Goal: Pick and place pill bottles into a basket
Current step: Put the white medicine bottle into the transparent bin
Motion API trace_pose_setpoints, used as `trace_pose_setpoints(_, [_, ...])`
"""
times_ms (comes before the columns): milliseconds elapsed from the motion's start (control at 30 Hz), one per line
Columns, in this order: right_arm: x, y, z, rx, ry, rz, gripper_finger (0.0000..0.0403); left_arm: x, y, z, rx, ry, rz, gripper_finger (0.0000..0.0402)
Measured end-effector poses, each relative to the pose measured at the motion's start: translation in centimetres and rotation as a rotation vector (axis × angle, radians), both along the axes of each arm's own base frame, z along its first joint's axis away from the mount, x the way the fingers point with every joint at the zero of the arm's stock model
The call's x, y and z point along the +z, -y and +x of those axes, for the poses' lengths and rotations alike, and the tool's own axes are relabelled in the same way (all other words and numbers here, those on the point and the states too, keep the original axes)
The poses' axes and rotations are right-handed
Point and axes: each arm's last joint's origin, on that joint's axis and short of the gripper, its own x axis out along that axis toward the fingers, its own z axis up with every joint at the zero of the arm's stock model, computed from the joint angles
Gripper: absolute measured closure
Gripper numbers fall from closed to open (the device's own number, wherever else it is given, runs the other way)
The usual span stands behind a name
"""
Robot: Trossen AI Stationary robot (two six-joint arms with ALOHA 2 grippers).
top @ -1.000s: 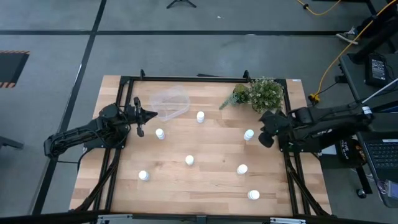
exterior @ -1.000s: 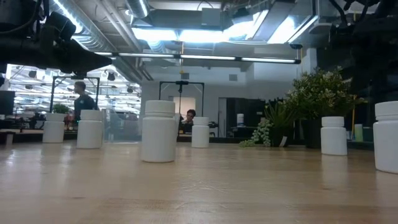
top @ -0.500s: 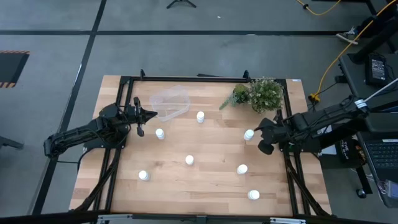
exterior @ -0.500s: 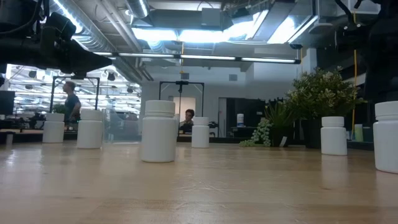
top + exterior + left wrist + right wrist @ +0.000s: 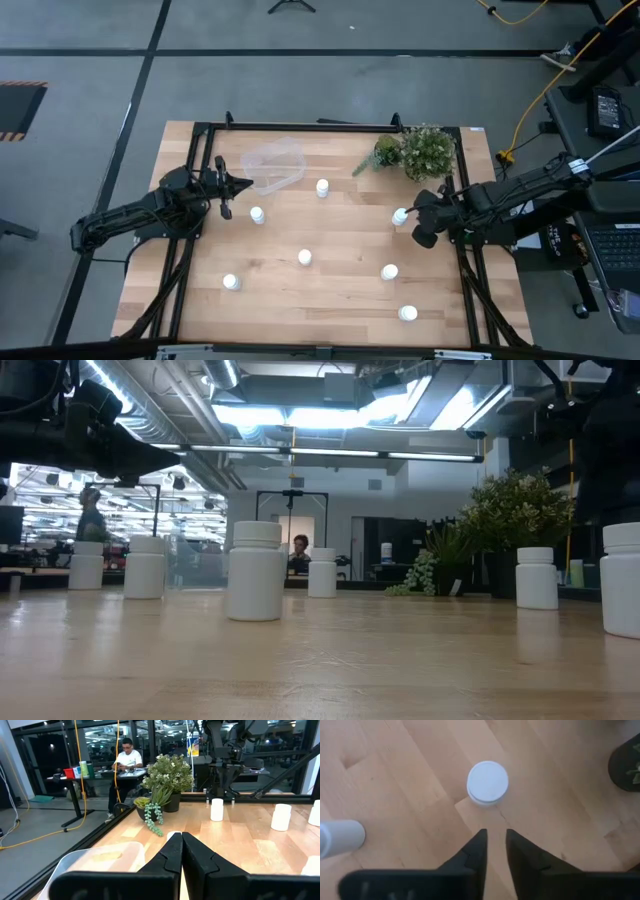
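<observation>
The right claw (image 5: 494,842) hangs just above a small white capped pill bottle (image 5: 488,782) near the right edge of the light wooden bench (image 5: 330,290), fingers a narrow gap apart and holding nothing. The left claw (image 5: 243,183), pinched shut and empty, waits beside the shallow clear-plastic basket (image 5: 274,166) near the far edge. All seven bottles stand scattered on the bench; the basket appears empty, so the whole job seems still ahead.
</observation>
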Motion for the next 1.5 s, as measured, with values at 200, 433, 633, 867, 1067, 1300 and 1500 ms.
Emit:
trace_pose_setpoints(200, [0.0, 0.0, 0.0, 0.005, -0.003, -0.002, 0.0237, 0.0, 0.0, 0.0, 0.000, 0.000, 0.000, 0.0398])
trace_pose_setpoints(433, [-0.1, 0.1, -0.2, 0.105, -0.042, -0.043, 0.0159, 0.0, 0.0, 0.0, 0.000, 0.000, 0.000, 0.0398])
trace_pose_setpoints(633, [-2.5, 0.3, -1.1, 0.099, -0.040, -0.040, 0.0131, 0.0, 0.0, 0.0, 0.000, 0.000, 0.000, 0.0398])
trace_pose_setpoints(867, [-5.7, 0.3, -1.4, 0.083, 0.068, 0.045, 0.0128, 0.1, 0.0, 0.0, 0.003, 0.011, 0.004, 0.0398])
trace_pose_setpoints(1067, [-6.9, 0.4, -1.5, 0.040, 0.080, 0.055, 0.0128, 0.1, 0.0, 0.0, 0.004, 0.012, 0.005, 0.0398])
trace_pose_setpoints(1300, [-8.8, 0.3, -1.1, 0.056, 0.124, 0.035, 0.0128, 0.1, 0.0, 0.0, 0.004, 0.012, 0.005, 0.0398])
trace_pose_setpoints(1500, [-10.2, 0.5, -1.0, 0.030, 0.163, -0.024, 0.0128, 0.1, 0.0, 0.0, 0.004, 0.011, 0.005, 0.0398])
